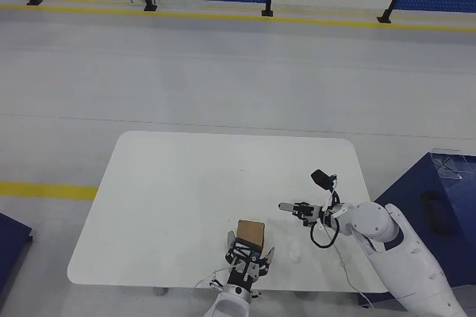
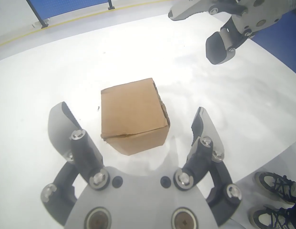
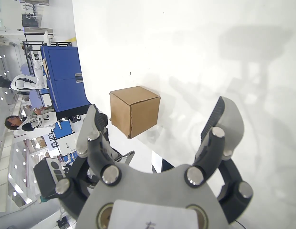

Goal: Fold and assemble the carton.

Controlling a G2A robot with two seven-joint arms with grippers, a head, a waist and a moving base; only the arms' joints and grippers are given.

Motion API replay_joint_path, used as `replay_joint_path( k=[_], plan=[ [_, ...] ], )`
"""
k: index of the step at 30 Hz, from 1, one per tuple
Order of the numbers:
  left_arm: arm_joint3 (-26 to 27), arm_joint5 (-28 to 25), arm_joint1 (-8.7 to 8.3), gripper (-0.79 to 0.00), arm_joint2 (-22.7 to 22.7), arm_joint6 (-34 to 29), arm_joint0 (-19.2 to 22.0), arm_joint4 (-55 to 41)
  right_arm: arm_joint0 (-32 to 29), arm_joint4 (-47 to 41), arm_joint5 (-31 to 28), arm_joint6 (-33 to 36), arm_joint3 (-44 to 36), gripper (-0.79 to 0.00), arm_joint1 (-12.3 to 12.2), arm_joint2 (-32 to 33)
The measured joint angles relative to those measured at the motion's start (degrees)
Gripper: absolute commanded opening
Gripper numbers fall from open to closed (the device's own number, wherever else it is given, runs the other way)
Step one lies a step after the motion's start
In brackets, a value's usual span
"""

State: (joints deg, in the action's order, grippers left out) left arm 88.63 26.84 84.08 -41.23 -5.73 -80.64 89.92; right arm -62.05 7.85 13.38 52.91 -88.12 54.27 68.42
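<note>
The brown carton [image 1: 251, 232] stands as a closed cube on the white table [image 1: 182, 182], close to its front edge. My left gripper [image 1: 246, 257] sits just in front of it at the table's edge. In the left wrist view the carton [image 2: 134, 116] lies a little beyond the left gripper [image 2: 131, 111], whose jaws are open and wider than the box, not touching it. My right gripper [image 1: 289, 208] hovers to the right of the carton, open and empty. It faces the carton [image 3: 134, 110] from a short distance in the right wrist view [image 3: 157, 107], and appears in the left wrist view [image 2: 193, 34].
A blue cabinet [image 1: 428, 198] stands off the table's right side. A person's shoes [image 2: 276, 187] rest on the floor beyond the table's front right corner. The table's back and left parts are bare white surface.
</note>
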Motion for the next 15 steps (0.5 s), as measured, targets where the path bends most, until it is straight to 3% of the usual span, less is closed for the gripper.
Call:
replay_joint_path(
  k=[6, 15],
  plan=[
    [-2.0, 1.38, 1.0, -0.175, 0.45, -0.87, 1.29, 0.26, 0.0, 0.0, 0.0, 0.0, 0.0, 0.0, 0.0, 0.0],
    [-2.93, 1.38, 1.72, -0.228, -0.08, -0.97, 1.17, 0.51, 0.0, 0.0, 0.0, 0.0, 0.0, 0.0, 0.0, 0.0]
  ],
)
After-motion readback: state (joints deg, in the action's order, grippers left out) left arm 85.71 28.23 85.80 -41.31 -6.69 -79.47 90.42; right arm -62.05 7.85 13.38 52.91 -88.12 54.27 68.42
